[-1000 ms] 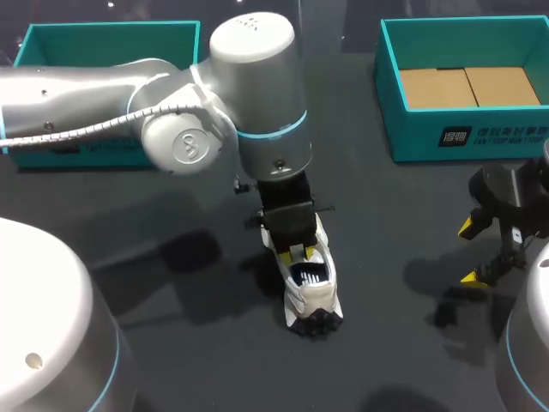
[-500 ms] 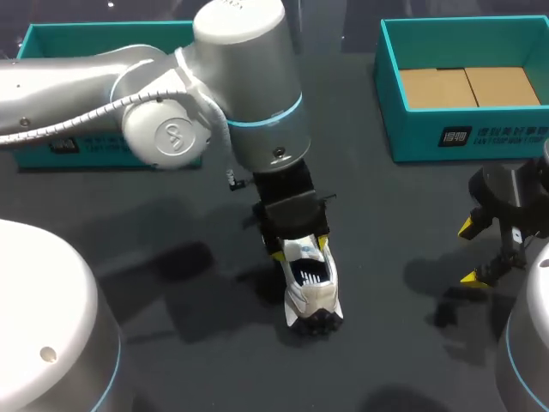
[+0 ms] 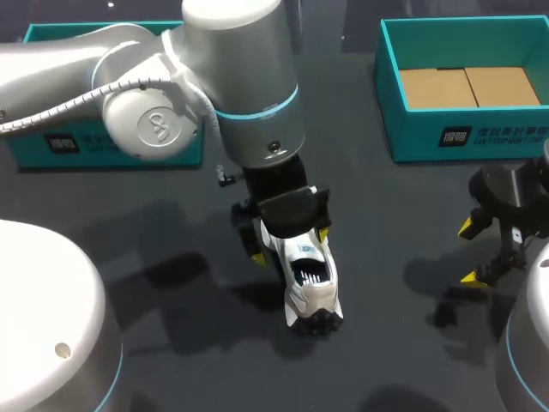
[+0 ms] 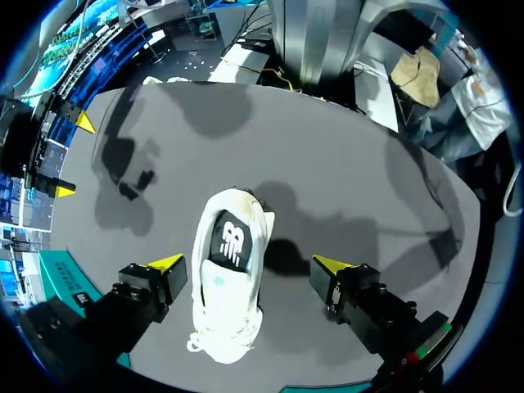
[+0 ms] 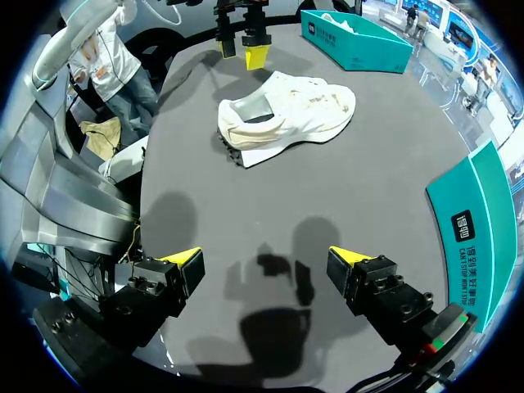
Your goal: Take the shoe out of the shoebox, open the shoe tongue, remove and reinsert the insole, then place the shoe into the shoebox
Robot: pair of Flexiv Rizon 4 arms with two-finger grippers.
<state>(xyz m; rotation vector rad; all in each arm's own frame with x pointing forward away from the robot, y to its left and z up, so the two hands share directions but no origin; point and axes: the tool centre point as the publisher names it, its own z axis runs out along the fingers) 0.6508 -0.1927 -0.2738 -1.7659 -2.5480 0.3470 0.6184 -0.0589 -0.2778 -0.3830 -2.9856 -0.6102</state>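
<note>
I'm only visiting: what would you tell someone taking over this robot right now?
Left gripper: open, straddling the white sneaker, not touching it.
Right gripper: open, over bare black table, away from the sneaker.
Sneaker stands on the table, outside the open teal shoebox at the far right.
Done: sneaker out. Left: return it to the box; tongue and insole progress unclear.

White shoe [image 3: 310,283] on a dark grey table [image 3: 395,343]!
Black insole [image 4: 231,239] showing, teal shoebox [image 3: 463,142] lined tan, left gripper [image 4: 250,263] tipped bright yellow.
</note>
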